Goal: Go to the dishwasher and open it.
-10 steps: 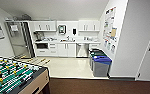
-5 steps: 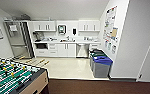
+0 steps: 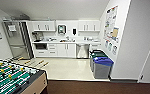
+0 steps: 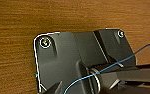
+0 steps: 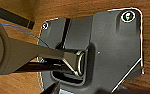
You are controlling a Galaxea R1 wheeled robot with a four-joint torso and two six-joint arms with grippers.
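Ahead, the dishwasher (image 3: 82, 50) stands closed, upright, facing the room.

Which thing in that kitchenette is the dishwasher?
Look along the white base cabinets on the far wall. The dishwasher is the flat grey steel panel under the counter, right of the cabinet doors, just left of the green-lidded bin. It is far shorter than the tall steel refrigerator.

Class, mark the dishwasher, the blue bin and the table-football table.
dishwasher (image 3: 82, 50), head view, middle of its steel front.
blue bin (image 3: 102, 61), head view, its blue lid.
table-football table (image 3: 8, 78), head view, green field.
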